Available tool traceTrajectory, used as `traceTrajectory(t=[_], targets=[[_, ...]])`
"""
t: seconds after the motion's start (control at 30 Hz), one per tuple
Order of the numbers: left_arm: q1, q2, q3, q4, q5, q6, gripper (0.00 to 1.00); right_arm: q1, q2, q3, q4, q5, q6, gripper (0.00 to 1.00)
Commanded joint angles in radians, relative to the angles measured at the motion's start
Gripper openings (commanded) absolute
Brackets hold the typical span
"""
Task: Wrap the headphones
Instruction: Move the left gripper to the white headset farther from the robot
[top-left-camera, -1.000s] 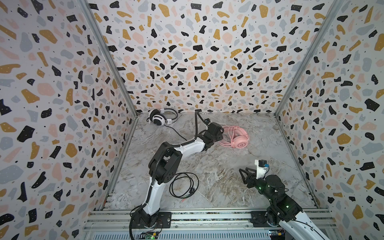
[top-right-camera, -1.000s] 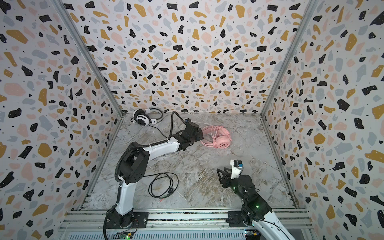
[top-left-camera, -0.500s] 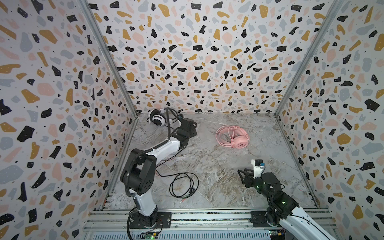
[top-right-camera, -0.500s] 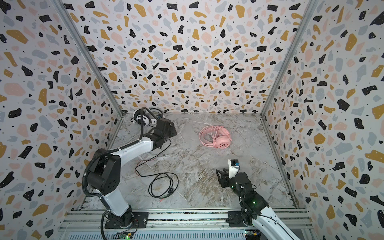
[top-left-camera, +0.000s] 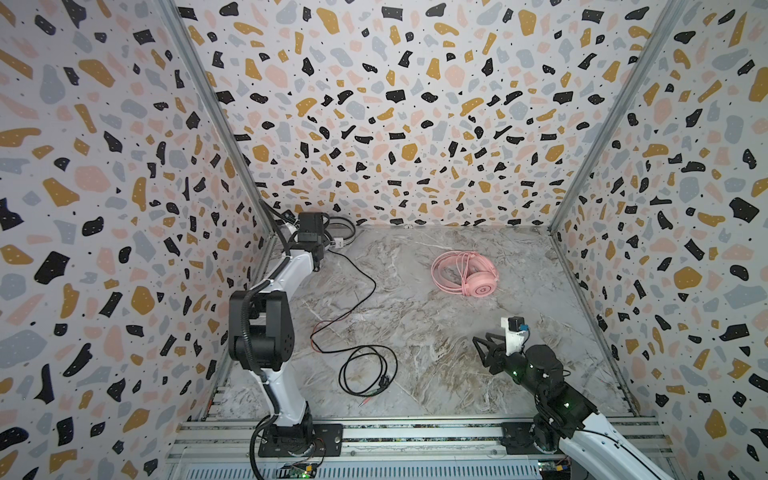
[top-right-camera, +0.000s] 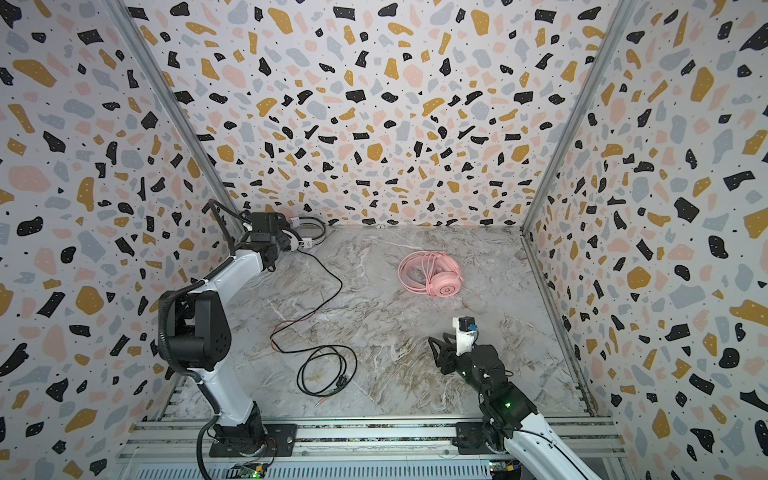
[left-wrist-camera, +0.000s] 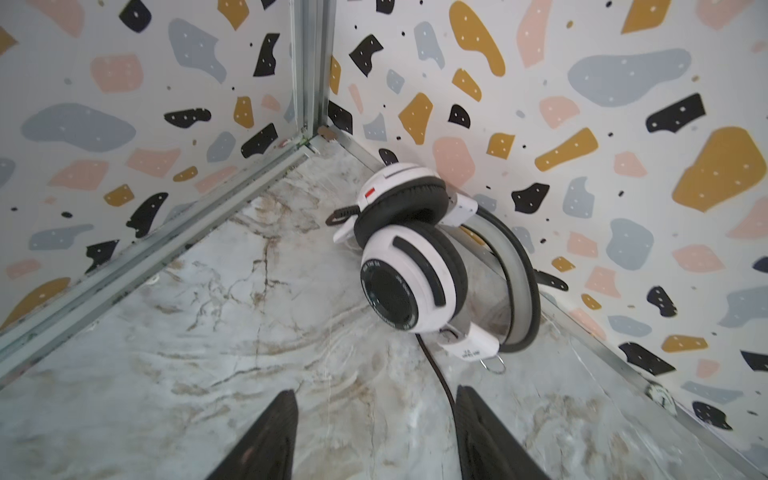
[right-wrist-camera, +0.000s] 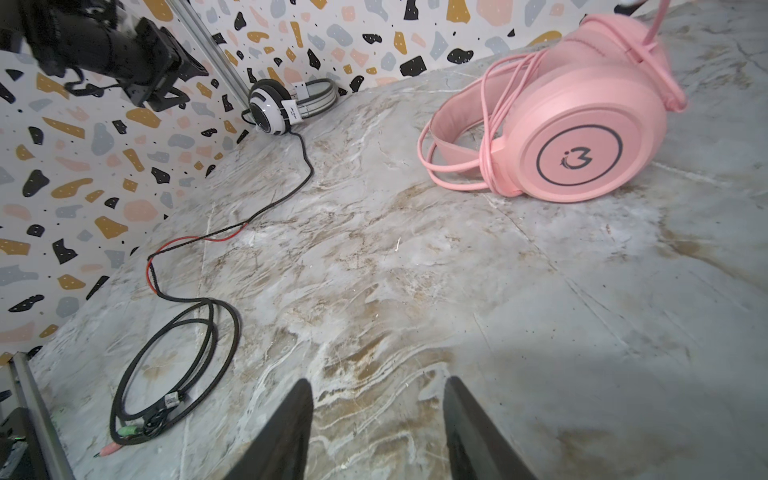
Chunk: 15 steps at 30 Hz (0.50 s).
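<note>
The white-and-black headphones (left-wrist-camera: 411, 266) lie against the back wall in the far left corner, partly hidden by my left arm in both top views (top-left-camera: 340, 237) (top-right-camera: 311, 233). Their thin black cable (top-left-camera: 361, 370) trails forward to a loose coil (right-wrist-camera: 174, 365) near the front. My left gripper (left-wrist-camera: 376, 395) hovers open just short of them; the cable (left-wrist-camera: 436, 370) runs beside one finger, ungripped. The pink headphones (top-left-camera: 465, 274) (right-wrist-camera: 561, 124) lie at back centre-right with their pink cable looped on the band. My right gripper (right-wrist-camera: 378, 384) (top-left-camera: 484, 345) stands open and empty over bare floor.
Patterned walls close in the marble floor (top-left-camera: 415, 324) on three sides, with metal corner posts (left-wrist-camera: 311, 62). An aluminium rail (top-left-camera: 415, 432) carrying both arm bases runs along the front edge. The cable's plugs (right-wrist-camera: 112, 446) lie beside the coil.
My left arm has swung from beside the pink headphones to the far left corner, over the white-and-black headphones. The right arm has barely moved. Both grippers stayed as open as before.
</note>
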Motion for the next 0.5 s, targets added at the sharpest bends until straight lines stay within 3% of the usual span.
traceTrajectory(t=[0.0,0.27,0.37,0.47], targets=[[-0.010,0.096,0.161,-0.085,-0.045,0.074,0.61,-0.003,-0.031,-0.009,0.012,-0.038,-0.026,0.53],[-0.010,0.416,0.621,-0.211,0.002,0.351,0.60,-0.003,-0.042,-0.007,0.003,-0.061,-0.032,0.53],[-0.010,0.490,0.697,-0.227,-0.078,0.389,0.60,-0.003,-0.046,-0.006,-0.005,-0.062,-0.033,0.53],[-0.010,0.512,0.683,-0.160,-0.121,0.400,0.59,-0.003,-0.056,-0.006,-0.010,-0.062,-0.036,0.53]])
